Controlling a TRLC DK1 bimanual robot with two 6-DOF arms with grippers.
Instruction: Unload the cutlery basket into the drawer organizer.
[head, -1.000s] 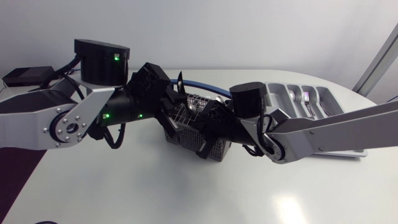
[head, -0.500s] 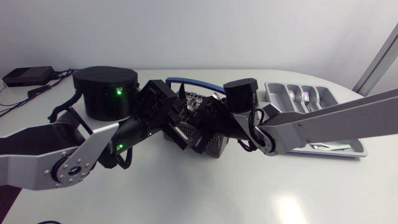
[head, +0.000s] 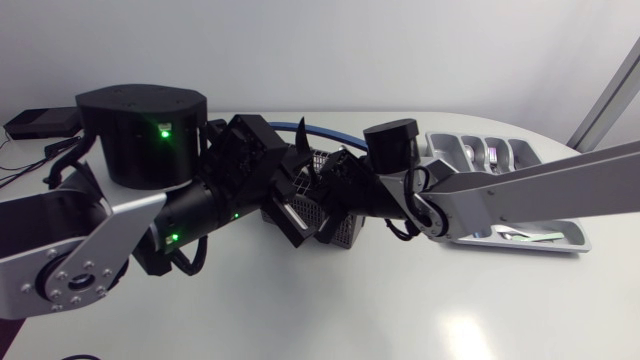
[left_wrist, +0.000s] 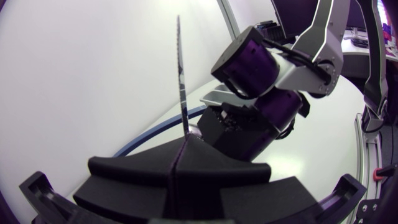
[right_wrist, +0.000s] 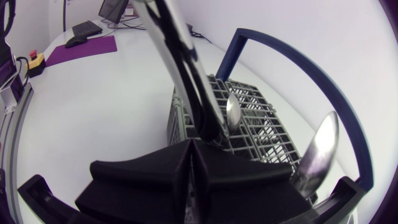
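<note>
Matte black, my left end effector is pressed together on a serrated steel knife, its blade upright, close by the grey wire cutlery basket with a blue handle in the middle of the worktop. My right end effector pinches a glossy silver utensil over the basket. I judge the step to be extraction. Next, each piece needs carrying to the grey plastic drawer organizer on the right. The utensil's far end is cut off, and the arms hide most of the basket.

Grey mesh basket, blue handle, silver spoon, dark serrated knife, silver utensil, grey organizer, white table
</note>
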